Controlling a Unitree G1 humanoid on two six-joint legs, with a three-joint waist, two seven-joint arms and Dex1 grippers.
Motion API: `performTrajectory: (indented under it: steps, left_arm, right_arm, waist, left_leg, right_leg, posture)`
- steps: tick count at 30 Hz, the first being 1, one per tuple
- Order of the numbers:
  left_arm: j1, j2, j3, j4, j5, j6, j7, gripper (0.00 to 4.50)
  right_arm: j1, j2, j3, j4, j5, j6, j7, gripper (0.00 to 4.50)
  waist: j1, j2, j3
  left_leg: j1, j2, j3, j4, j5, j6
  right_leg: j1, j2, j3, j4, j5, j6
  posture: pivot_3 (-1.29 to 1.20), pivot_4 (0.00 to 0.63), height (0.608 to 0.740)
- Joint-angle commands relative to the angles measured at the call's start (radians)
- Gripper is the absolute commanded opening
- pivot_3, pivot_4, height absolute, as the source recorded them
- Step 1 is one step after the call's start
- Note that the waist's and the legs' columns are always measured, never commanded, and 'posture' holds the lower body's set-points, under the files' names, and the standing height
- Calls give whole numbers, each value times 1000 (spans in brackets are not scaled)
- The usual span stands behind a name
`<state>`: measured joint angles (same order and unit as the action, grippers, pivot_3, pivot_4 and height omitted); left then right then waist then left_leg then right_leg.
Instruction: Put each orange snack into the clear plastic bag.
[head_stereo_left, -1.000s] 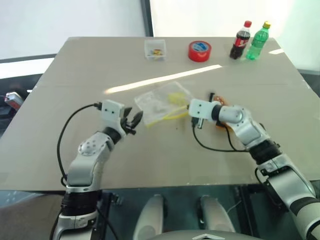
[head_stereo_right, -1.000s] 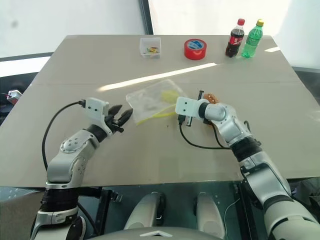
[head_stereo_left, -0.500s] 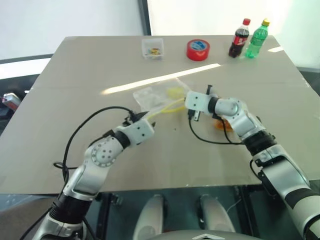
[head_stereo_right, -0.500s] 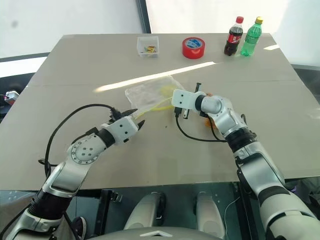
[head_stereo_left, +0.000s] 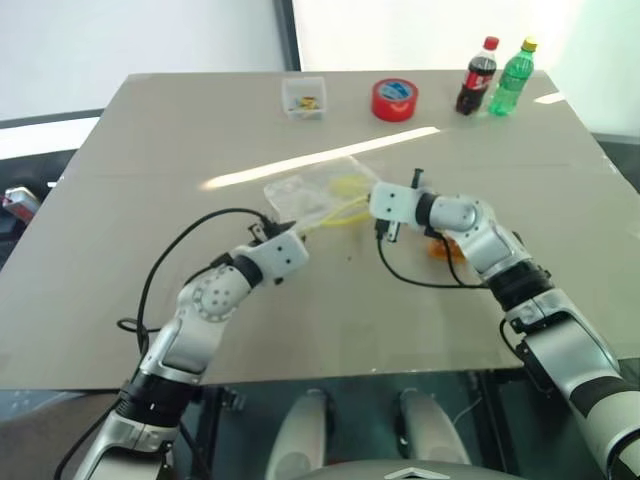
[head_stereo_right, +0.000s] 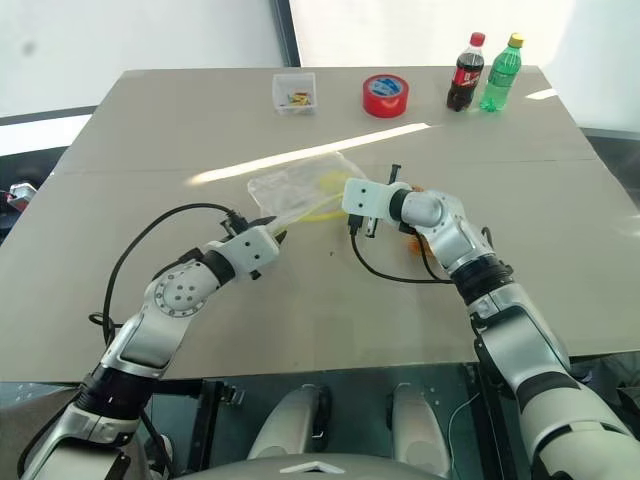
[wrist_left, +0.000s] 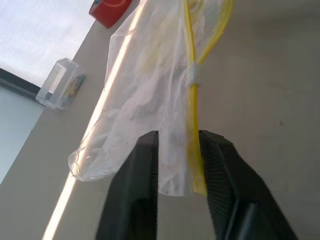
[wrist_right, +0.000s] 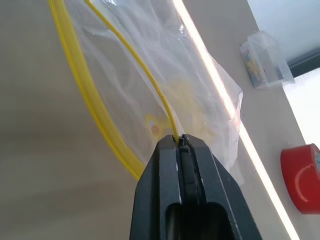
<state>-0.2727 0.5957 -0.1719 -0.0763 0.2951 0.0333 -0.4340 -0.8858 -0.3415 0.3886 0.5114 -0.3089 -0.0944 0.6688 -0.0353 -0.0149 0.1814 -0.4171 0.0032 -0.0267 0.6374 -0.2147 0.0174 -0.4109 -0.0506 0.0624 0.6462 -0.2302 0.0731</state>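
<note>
My left gripper (wrist_left: 177, 150) sits nearest me, low over the table (head_stereo_left: 150, 130). A second ago it hovered open, short of the clear plastic bag (head_stereo_left: 318, 196). It has since rolled and slid in onto the bag's near corner. In the left wrist view its two black fingers (wrist_left: 137, 170) straddle that corner and the yellow zip strip, with film between them. They have narrowed sharply, but I cannot tell whether they have actually clamped the film.

Just beyond and to the right of it, my right gripper (wrist_right: 180, 145) is fully closed on one lip of the bag's yellow-edged mouth, holding it up off the table. It has barely moved.

The bag stretches between the two grippers, its mouth pulled into an open loop. I judge this means the bag is nearly secured from both sides, but nothing has gone in yet.

An orange snack (head_stereo_left: 441, 250) lies on the table beneath my right forearm, behind that gripper. I cannot make out the second one.

Well beyond both grippers, at the far edge, stand a small clear tub (head_stereo_left: 305, 97), a red tape roll (head_stereo_left: 395, 99), a cola bottle (head_stereo_left: 478, 76) and a green bottle (head_stereo_left: 512, 77).
</note>
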Motion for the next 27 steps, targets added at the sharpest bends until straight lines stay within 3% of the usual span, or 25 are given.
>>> performTrajectory:
  steps: [1,6,9,13,16,19,20,22,27]
  left_arm:
    - [-39,-2,-14,25,19,-51,-5,68]
    - [-64,-21,-22,52,31,-48,2,68]
    - [-62,-37,-15,54,31,-33,9,0]
    - [-60,-54,-8,51,28,-18,10,0]
    - [-62,-64,-5,51,24,-11,9,0]
    - [-67,-81,-5,54,14,-4,9,0]
    - [-70,-88,-6,56,12,-3,9,0]
    - [-76,-101,-8,56,8,3,9,0]
    - [-85,-123,-16,52,9,5,8,0]
  right_arm:
    - [1,14,-32,-68,37,29,23,0]
    - [45,-12,-34,-144,67,94,100,0]
    - [89,-25,-58,-230,97,153,118,848]
    - [129,-50,-90,-329,100,215,100,2716]
    - [159,-58,-119,-399,127,249,97,2560]
    - [183,-54,-125,-441,142,269,99,1378]
    - [190,-51,-117,-443,141,270,98,639]
    - [196,-46,-97,-427,129,256,93,174]
    - [172,-19,-81,-334,112,211,60,174]
  waist:
    - [-2,0,0]
    - [-3,0,0]
    - [-2,0,0]
    - [-2,0,0]
    - [-3,0,0]
    - [-3,0,0]
    - [-3,0,0]
    - [-3,0,0]
    - [-3,0,0]
  left_leg:
    - [0,0,0,0,0,0]
    - [0,0,0,0,0,0]
    - [0,0,0,0,0,0]
    - [0,0,0,1,0,0]
    - [0,0,-1,2,0,0]
    - [0,0,-1,2,0,0]
    - [0,0,-1,2,0,0]
    - [0,0,0,3,0,0]
    - [0,0,0,5,0,0]
  right_leg:
    - [0,0,0,0,0,0]
    - [0,0,0,0,0,0]
    - [0,0,0,1,0,0]
    - [0,0,0,1,0,0]
    - [0,0,0,2,0,0]
    - [0,0,0,3,0,0]
    - [0,0,0,3,0,0]
    - [0,0,0,3,0,0]
    - [0,0,0,6,0,0]
  posture:
    - [0,150,740]
    - [0,150,740]
    - [0,150,740]
    - [0,150,740]
    - [0,150,740]
    - [0,150,740]
    - [0,150,740]
    - [0,150,740]
    - [0,150,740]
